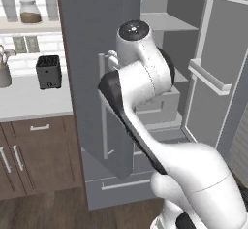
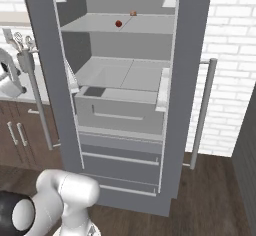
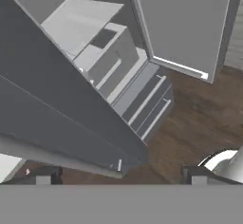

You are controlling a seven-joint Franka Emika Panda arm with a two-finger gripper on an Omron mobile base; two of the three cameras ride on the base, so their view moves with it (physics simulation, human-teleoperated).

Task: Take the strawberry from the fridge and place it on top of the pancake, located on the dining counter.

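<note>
- The fridge (image 2: 125, 105) stands with both doors swung wide, so the pale shelves, the inner bin and the two drawers at the bottom are in plain sight.
- The strawberry (image 2: 118, 24) sits on the upper shelf (image 2: 150, 27) inside, near the middle and a little left, toward the front edge.
- A small tan-orange lump (image 2: 133, 13) lies on the same shelf, just behind and to the right of the berry, close to the back wall; the two are apart.
- Below that shelf a second shelf spans the fridge, and under it a grey bin (image 2: 117, 111) with a slot handle fills the lower part.
- The left door (image 1: 97, 77) hangs open between the arm and the worktop (image 1: 29, 99); its long bar handle (image 1: 102, 106) runs down its face.
- The right door (image 1: 218, 73) is open too, with a tray on its inner side.
- The arm (image 1: 145, 92) is folded up in front of the left door, its elbow raised, well short of the shelves.
- The hand (image 3: 121, 176) looks down past the edge of the left door toward the drawers and the wood floor (image 3: 190, 123); its two tips stand apart with nothing between them, though they are only partly seen at the bottom.
- A black toaster (image 1: 48, 71) stands on the worktop by the tiled wall, with a jar (image 1: 30, 11) on the wall shelf above it.
</note>
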